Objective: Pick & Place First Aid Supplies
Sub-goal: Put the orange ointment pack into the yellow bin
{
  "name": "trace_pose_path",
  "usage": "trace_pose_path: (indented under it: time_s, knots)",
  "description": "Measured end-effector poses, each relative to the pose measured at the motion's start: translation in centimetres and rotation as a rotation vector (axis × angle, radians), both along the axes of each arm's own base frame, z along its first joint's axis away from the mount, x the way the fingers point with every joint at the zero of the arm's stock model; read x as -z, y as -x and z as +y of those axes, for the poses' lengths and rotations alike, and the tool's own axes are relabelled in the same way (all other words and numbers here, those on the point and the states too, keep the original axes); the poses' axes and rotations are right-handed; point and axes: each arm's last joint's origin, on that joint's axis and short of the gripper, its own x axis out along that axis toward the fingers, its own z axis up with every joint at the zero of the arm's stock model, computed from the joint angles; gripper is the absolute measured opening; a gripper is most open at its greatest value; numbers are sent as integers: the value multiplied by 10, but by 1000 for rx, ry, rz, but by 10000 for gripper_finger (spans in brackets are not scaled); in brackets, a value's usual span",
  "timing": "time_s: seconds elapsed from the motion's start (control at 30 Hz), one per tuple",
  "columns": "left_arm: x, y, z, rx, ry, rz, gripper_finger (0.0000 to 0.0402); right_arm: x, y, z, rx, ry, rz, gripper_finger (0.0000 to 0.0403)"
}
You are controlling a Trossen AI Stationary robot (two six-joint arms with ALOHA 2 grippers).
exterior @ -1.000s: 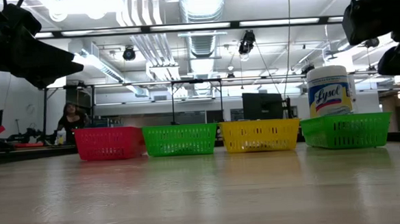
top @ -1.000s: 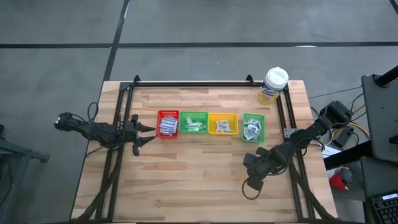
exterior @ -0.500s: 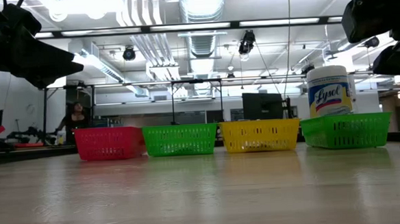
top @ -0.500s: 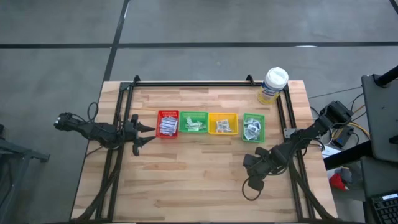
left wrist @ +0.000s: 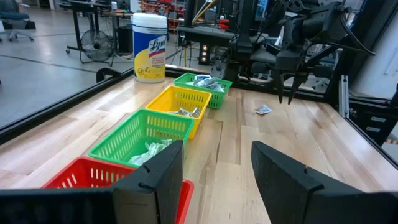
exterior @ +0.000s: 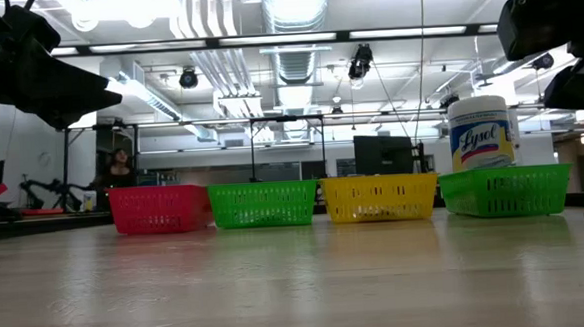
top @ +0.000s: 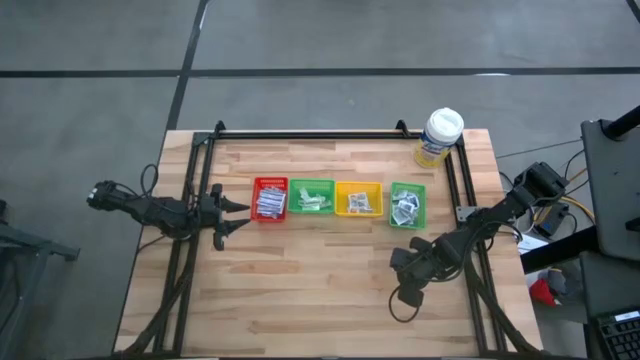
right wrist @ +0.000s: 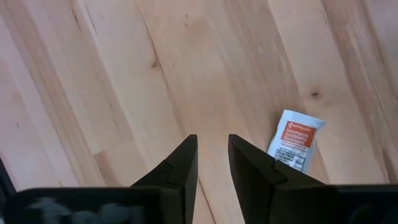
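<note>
red tray [exterior: 158,209], green tray [exterior: 264,203], yellow tray [exterior: 379,197], second green tray [exterior: 506,190], tub [exterior: 481,134] behind

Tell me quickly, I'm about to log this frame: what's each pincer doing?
Left pincer: open, empty, beside the red tray.
Right pincer: open, empty, over bare table near a loose packet.

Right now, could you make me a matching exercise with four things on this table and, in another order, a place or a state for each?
Things:
1. red tray
2. white-lidded tub
3. loose packet
4. right gripper

Places or states:
A. lies alone on the bare wood, outside every tray
B. at the left end of the tray row, nearest the left gripper
C. stands at the table's far right corner, behind the right-hand green tray
D. points down at the table, fingers slightly apart, holding nothing

Pairs: 1-B, 2-C, 3-A, 4-D
</note>
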Motion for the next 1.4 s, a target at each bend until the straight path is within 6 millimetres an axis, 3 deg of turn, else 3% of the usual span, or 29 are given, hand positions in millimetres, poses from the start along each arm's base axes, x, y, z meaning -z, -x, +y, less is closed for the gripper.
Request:
trace_pose_path:
  time_s: [0.47,0.93,1.1,1.4]
  knots:
    - [0,0,0,-1,0,0,188,-1,0,0,49,21,41,68]
    - [0,0,0,0,-1,3,188,20,-43,26,-91,299,389,63]
    - [0,0,0,0,-1,3,188,20,-54,34,-166,293,370,69]
    - [0,0,0,0,-1,3,188,15,-54,34,-178,277,361,78]
